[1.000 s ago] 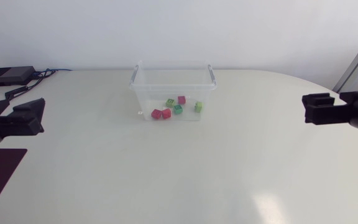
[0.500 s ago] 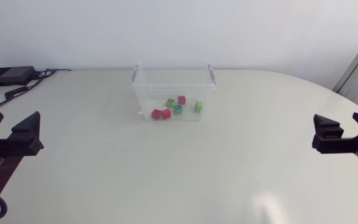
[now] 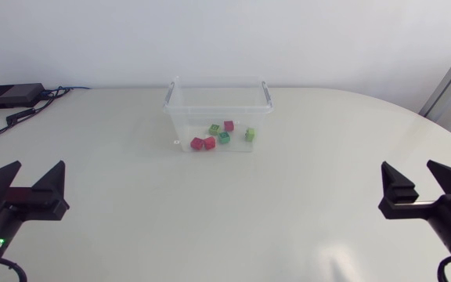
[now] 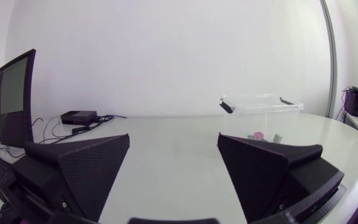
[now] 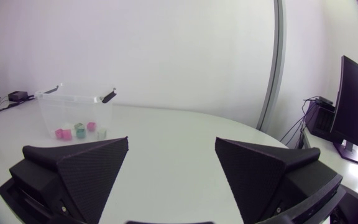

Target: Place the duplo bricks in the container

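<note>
A clear plastic container point(image 3: 218, 112) stands at the table's far middle. Inside it lie several duplo bricks: two red ones point(image 3: 203, 143), a pink one point(image 3: 229, 125) and green ones point(image 3: 224, 137). My left gripper point(image 3: 23, 188) is open and empty at the near left, far from the container. At the near right my right gripper point(image 3: 420, 186) is also open and empty. In the left wrist view the container point(image 4: 263, 112) stands ahead of the open fingers point(image 4: 86, 168). The right wrist view shows the container point(image 5: 76, 111) with its bricks point(image 5: 63, 133) far ahead, beyond the left finger.
A black box point(image 3: 10, 95) with cables point(image 3: 34, 110) lies at the table's far left corner.
Both arms have drawn back toward the table's near side, away from the container, each turning so both fingers show spread. The bricks in the container have not moved.
</note>
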You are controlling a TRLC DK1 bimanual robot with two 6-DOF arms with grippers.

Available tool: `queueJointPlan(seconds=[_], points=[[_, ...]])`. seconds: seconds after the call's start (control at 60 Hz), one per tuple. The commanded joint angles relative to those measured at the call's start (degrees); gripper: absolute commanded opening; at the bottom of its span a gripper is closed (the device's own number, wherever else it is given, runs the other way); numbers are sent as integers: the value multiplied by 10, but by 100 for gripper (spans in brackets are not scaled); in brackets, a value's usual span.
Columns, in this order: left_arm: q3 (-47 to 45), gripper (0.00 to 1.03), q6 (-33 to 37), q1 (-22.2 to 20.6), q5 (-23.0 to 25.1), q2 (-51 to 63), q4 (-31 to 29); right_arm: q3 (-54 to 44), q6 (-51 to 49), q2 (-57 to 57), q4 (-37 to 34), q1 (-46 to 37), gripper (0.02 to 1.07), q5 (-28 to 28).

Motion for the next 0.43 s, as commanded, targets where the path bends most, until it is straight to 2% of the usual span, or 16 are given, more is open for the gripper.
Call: queueJointPlan(seconds=[0.0,0.25,0.417], points=[[-26,99,-15,-8,6,-20,9,-35,18,-25,20,-6,103,-9],[-70,99,-27,-23,11,-71,9,-110,37,-96,65,-14,103,-44],[-70,99,-27,-23,11,-71,9,-110,37,-97,65,-14,103,-44]])
